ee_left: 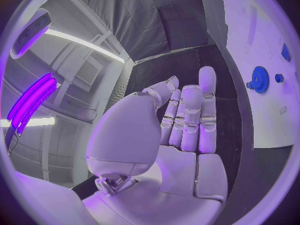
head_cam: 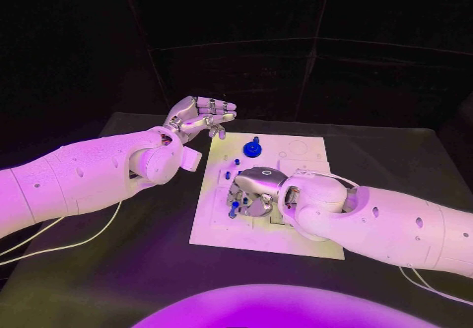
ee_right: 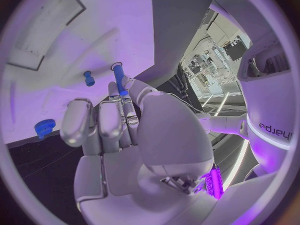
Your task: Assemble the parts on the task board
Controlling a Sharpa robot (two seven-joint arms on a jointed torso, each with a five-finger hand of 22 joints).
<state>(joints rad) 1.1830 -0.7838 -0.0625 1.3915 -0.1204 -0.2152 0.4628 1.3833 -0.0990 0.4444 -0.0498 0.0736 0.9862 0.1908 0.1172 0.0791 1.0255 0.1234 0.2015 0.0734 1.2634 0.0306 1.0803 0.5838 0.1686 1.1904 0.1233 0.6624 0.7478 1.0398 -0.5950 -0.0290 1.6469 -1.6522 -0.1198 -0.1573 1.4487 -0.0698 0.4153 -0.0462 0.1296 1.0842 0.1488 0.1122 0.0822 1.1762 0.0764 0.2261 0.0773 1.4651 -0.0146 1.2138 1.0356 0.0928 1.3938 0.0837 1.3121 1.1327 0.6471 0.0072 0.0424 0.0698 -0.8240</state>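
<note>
Right robot hand (head_cam: 258, 191) is down over the middle of the task board (head_cam: 296, 239), fingers bunched on a long blue peg (ee_right: 118, 80); the right wrist view shows the peg rising past the fingertips (ee_right: 125, 96), so I read it as pinched. Left robot hand (head_cam: 200, 115) hangs above the bench (head_cam: 118, 273) just off the board's far corner, palm sideways, fingers side by side and loosely curled, holding nothing. Step in hand looks like seating that peg in the board: keep it upright, line it up over its hole before pushing, press straight down, and release only once it stands by itself (a tilted push will likely jam it). Count: one blue gear (head_cam: 253, 147) beyond the right robot hand, near the left one; one small blue stud (ee_right: 89, 78) just beside the held peg; one held peg. A few more small blue parts (head_cam: 236, 162) sit round the right robot hand, partly hidden, so no firm total. One board, two robot hands.
</note>
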